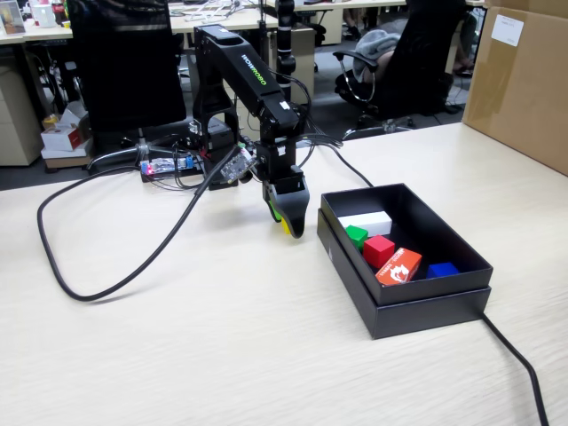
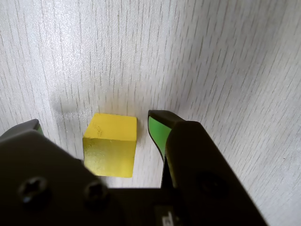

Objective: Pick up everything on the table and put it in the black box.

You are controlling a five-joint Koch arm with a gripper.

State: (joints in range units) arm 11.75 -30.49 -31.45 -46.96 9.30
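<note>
Jaws spread, the gripper [image 2: 96,125] straddles the yellow cube [image 2: 111,144] on the table [image 2: 211,61], apparently poised to grasp. Red cube [image 1: 379,249] and green cube [image 1: 357,235] already sit in the black box [image 1: 426,308].

arm [image 1: 253,98] bent downward, fingers [image 2: 160,132] parted

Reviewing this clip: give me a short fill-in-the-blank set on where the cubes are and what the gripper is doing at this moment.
1. The cube between the fingers of the gripper is ____ in colour.
2. The red cube and the green cube lie inside the ____ box.
3. In the wrist view the yellow cube has a gap to the green-padded finger, so the gripper is ____.

Missing words: yellow; black; open
</note>
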